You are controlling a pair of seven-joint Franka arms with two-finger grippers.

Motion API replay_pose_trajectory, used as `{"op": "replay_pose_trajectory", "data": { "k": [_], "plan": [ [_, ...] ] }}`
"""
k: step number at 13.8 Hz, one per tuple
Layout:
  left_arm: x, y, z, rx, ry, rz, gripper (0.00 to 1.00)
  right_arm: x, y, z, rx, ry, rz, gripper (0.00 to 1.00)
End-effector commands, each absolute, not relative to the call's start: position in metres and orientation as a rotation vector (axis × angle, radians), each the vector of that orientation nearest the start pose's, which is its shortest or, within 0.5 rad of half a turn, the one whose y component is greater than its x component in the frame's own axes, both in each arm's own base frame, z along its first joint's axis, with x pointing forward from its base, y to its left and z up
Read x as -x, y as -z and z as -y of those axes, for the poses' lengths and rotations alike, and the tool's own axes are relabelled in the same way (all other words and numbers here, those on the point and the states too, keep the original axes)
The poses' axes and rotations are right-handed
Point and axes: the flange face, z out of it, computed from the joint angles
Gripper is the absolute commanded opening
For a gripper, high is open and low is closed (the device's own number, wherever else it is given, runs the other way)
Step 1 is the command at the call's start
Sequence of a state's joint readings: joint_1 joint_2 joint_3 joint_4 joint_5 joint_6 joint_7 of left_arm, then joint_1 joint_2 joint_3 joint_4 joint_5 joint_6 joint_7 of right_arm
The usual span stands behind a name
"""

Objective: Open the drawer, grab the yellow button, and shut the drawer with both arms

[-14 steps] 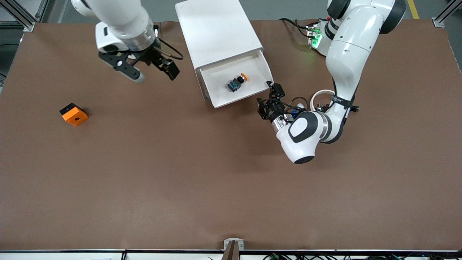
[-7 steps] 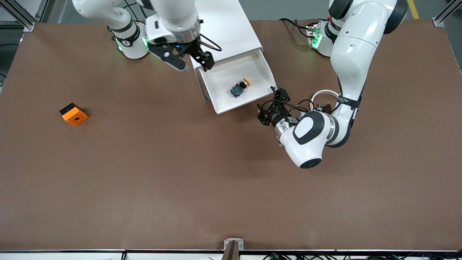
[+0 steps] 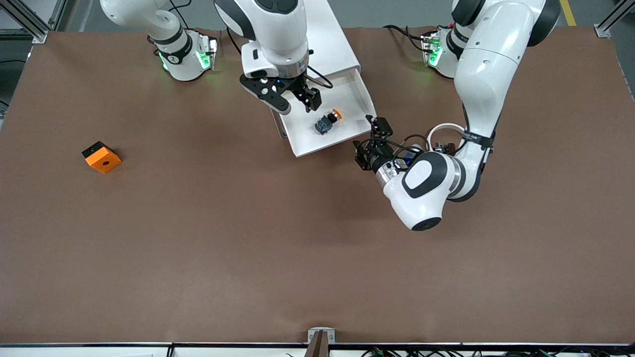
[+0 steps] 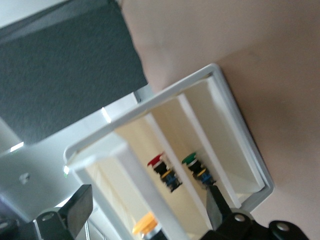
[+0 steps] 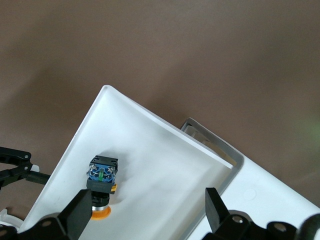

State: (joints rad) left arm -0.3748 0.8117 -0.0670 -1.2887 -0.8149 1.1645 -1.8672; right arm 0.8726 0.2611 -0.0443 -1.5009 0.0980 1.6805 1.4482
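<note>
The white cabinet (image 3: 297, 34) stands at the table's edge by the robot bases. Its drawer (image 3: 307, 136) is pulled out toward the front camera. The button (image 3: 327, 119) lies on its side in the drawer, orange cap toward the left arm's end. My right gripper (image 3: 296, 101) is open and hovers over the drawer. In the right wrist view the button (image 5: 102, 180) lies by one finger of that gripper (image 5: 145, 210). My left gripper (image 3: 370, 141) is open, well above the table beside the drawer's front corner. The left wrist view shows its open gripper (image 4: 145, 215), the drawer wall (image 4: 132, 175) and the orange cap (image 4: 146, 223).
An orange block (image 3: 101, 157) lies toward the right arm's end. A white curved band with black clips (image 3: 441, 134) lies under the left arm. Through the cabinet's open front, a red-capped button (image 4: 162, 165) and a green-capped one (image 4: 192, 162) sit in other drawers.
My right arm swung from the right arm's side of the cabinet to over the open drawer. My left gripper stayed by the drawer's front corner, shifting only slightly.
</note>
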Motion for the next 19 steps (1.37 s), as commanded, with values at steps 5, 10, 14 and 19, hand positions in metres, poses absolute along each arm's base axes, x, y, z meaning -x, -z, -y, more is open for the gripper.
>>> {"op": "replay_pose_trajectory", "data": {
  "k": [5,10,14,19],
  "plan": [
    [-0.547,-0.291,0.350,1.527,-1.573,1.529,1.00,-0.416,-0.474,-0.526,2.931,-0.118,-1.092,1.00],
    [-0.567,-0.301,0.320,1.637,-1.614,1.515,1.00,-0.420,-0.457,-0.537,2.889,-0.098,-1.147,1.00],
    [-0.582,-0.309,0.302,2.003,-1.617,1.364,1.00,-0.432,-0.438,-0.538,2.884,-0.076,-1.156,1.00],
    [-0.598,-0.324,0.289,2.506,-1.575,1.075,1.00,-0.436,-0.422,-0.541,2.896,-0.073,-1.162,1.00]
  ]
}}
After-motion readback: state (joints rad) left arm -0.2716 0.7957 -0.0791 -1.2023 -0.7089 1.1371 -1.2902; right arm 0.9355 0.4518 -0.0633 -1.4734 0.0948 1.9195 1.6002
